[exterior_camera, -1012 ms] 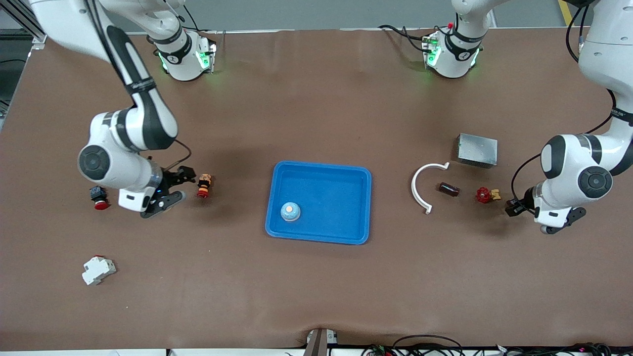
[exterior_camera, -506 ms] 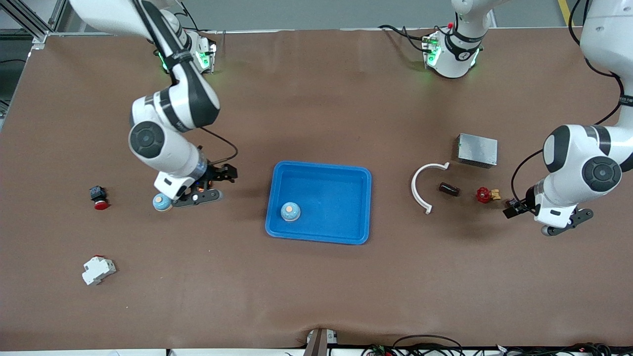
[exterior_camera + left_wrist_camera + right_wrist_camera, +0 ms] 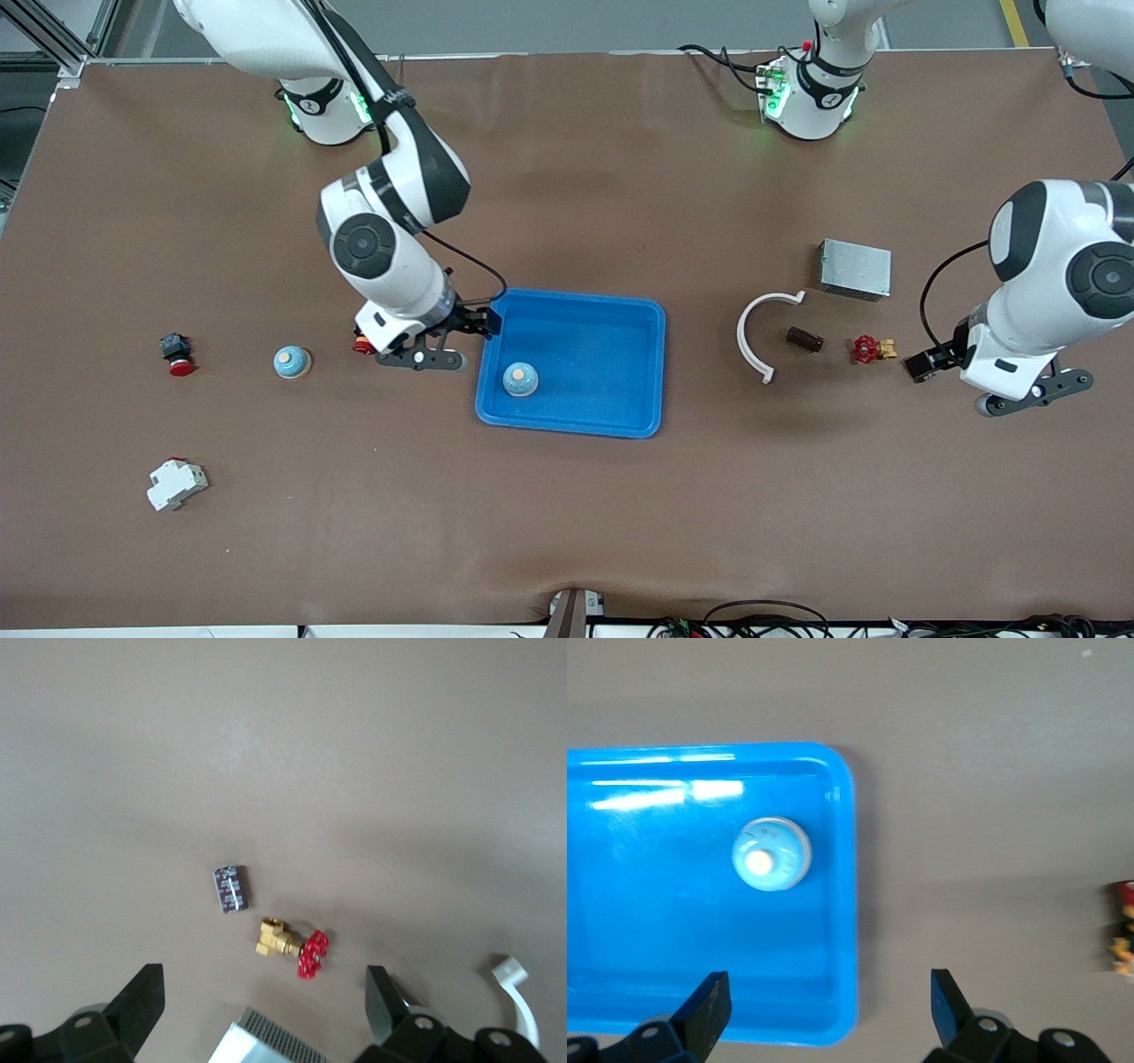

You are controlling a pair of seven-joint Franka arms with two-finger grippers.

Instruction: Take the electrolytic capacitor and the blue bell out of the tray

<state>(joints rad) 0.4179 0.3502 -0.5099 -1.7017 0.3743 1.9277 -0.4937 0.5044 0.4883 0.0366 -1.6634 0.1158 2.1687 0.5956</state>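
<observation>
Bell (image 3: 520, 379) sat in the tray (image 3: 620, 310) just beside the open right claw (image 3: 454, 341); it should centre overhead before descending. The capacitor (image 3: 804, 338) lay on the worktop near the open left claw (image 3: 979, 381)

This is a robotics lab or test cell rather than a home or shop. Two white industrial arms are bolted at one long edge of a wide desk (image 3: 567, 514) covered by a plain brown mat, their bases (image 3: 323, 111) lit with green status lights and trailing black cables. Aluminium framing (image 3: 53, 40) stands at a desk corner, and loose wires (image 3: 762, 616) lie along the edge nearest the front camera. Small industrial parts are scattered about: a red push button (image 3: 175, 353), a white breaker-like block (image 3: 175, 484), a brass valve with a red handle (image 3: 872, 349), a grey metal box (image 3: 855, 269).
</observation>
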